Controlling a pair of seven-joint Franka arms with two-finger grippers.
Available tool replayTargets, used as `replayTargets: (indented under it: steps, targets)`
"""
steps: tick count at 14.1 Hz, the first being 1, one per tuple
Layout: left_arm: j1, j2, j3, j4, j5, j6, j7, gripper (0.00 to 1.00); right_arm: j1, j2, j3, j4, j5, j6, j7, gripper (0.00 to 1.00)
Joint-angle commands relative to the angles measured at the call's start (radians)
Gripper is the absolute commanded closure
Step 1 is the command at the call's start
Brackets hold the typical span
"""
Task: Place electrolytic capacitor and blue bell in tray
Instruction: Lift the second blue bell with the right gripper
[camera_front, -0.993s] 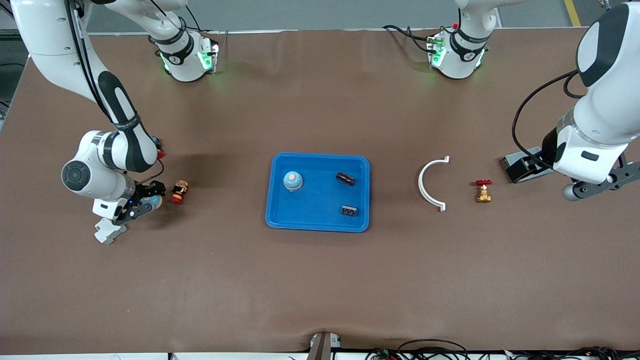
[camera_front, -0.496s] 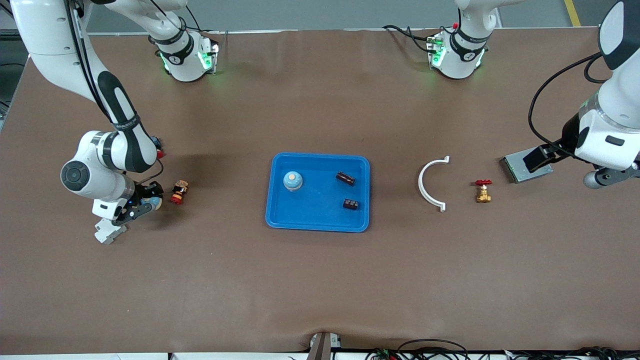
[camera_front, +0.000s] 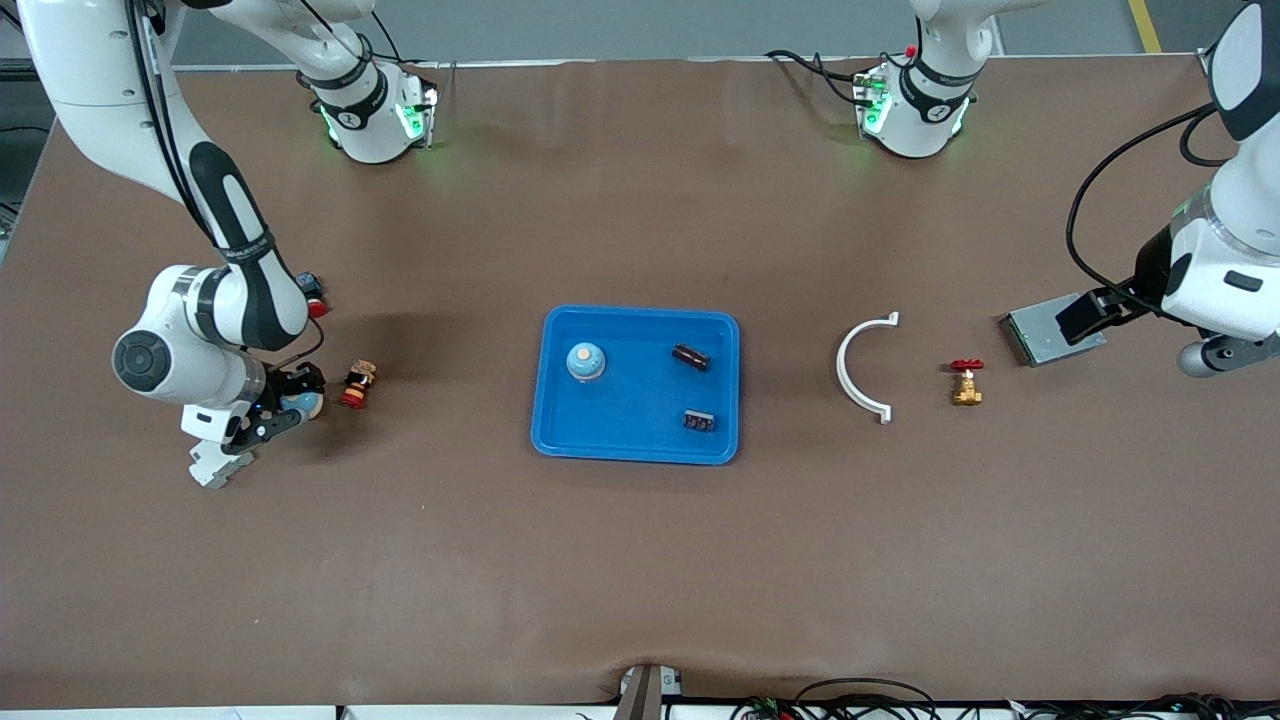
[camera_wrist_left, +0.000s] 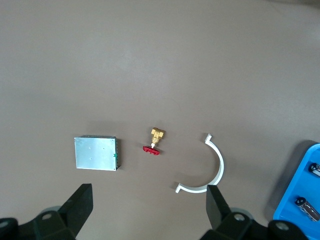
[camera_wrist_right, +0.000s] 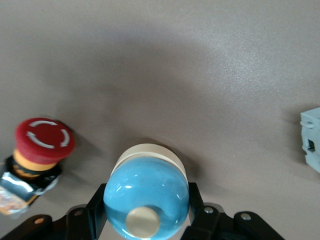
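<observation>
My right gripper is shut on a blue bell low over the right arm's end of the table. In the right wrist view its black fingers press both sides of the bell's glossy blue dome. The bright blue tray lies mid-table. It holds another blue bell, the dark cylindrical electrolytic capacitor and a second such capacitor. My left gripper hangs open and empty over the left arm's end of the table, near a grey metal box.
A red emergency-stop button stands beside the held bell, and a pale grey block lies nearer the camera. A white half-ring and a brass valve with a red handle lie between the tray and the metal box.
My right gripper has shut on the blue bell. The left arm has drawn back from the metal box toward its end of the table.
</observation>
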Motion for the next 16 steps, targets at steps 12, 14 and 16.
replayTargets:
  steps: [12,14,16]
  targets:
    - [0.045,-0.056,-0.006,-0.018,-0.037,-0.021,0.197,0.00,0.170,-0.100,0.013,0.080,0.065,-0.224,0.421,0.90]
    - [0.046,-0.068,-0.002,-0.021,-0.037,-0.021,0.211,0.00,0.222,-0.114,0.013,0.089,0.065,-0.232,0.546,0.90]
    - [0.069,-0.070,0.000,-0.019,-0.037,-0.018,0.243,0.00,0.281,-0.114,0.013,0.118,0.067,-0.258,0.662,0.90]
